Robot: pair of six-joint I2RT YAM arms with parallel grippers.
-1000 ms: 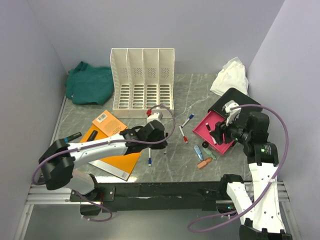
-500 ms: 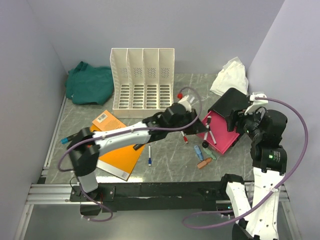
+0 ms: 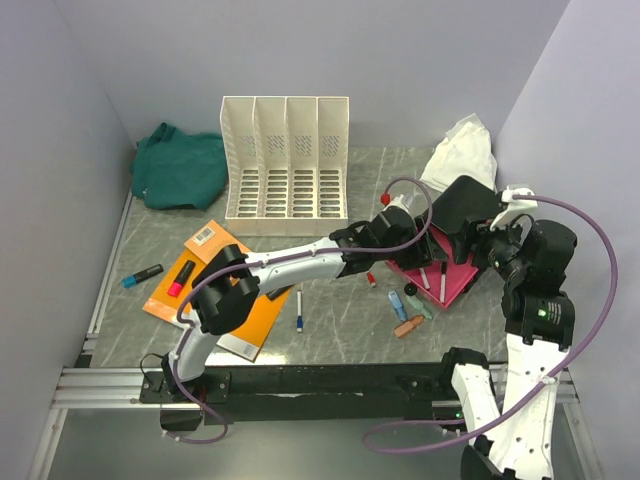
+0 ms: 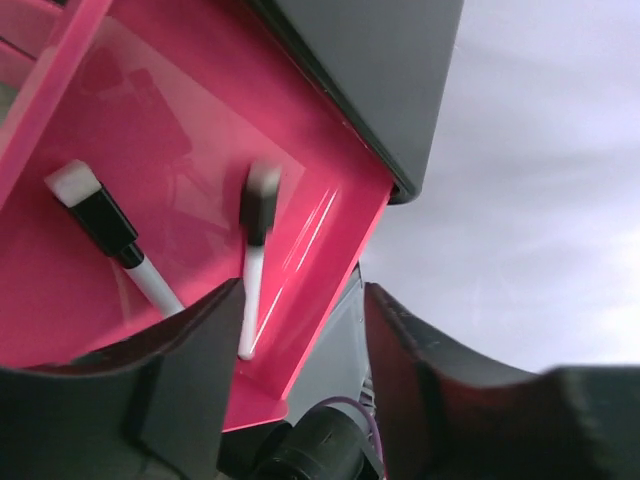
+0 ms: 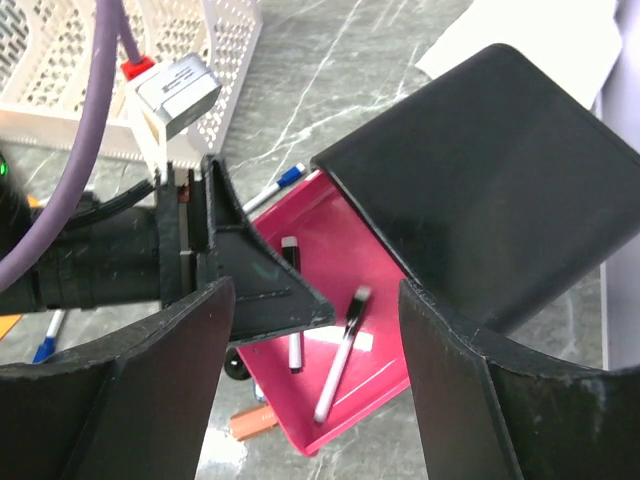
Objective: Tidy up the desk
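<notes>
The desk (image 3: 340, 310) is dark stone-look with pale veins. At its right stands a pink box (image 3: 455, 290) with its black lid (image 3: 465, 198) raised. Two black-capped white markers lie inside, one (image 5: 340, 355) blurred and one (image 5: 293, 300) half under the left fingers. The left wrist view shows both markers too (image 4: 255, 250) (image 4: 110, 235). My left gripper (image 3: 408, 252) (image 4: 300, 390) reaches over the box's left edge, open, nothing between its fingers. My right gripper (image 3: 484, 240) (image 5: 315, 390) hangs open above the box's right side, near the lid.
A white file rack (image 3: 285, 165) stands at the back, a green cloth (image 3: 180, 165) to its left, a white cloth (image 3: 462, 150) at back right. Orange notebooks (image 3: 215, 285) carry a pink highlighter (image 3: 182, 278). Loose markers (image 3: 298, 315) (image 3: 368, 272) (image 3: 142, 275) and small orange and teal pieces (image 3: 408, 322) lie about.
My left arm swung right from the orange notebook to the pink box and its jaws opened; a second marker now lies in the box. My right gripper drew back and opened wider.
</notes>
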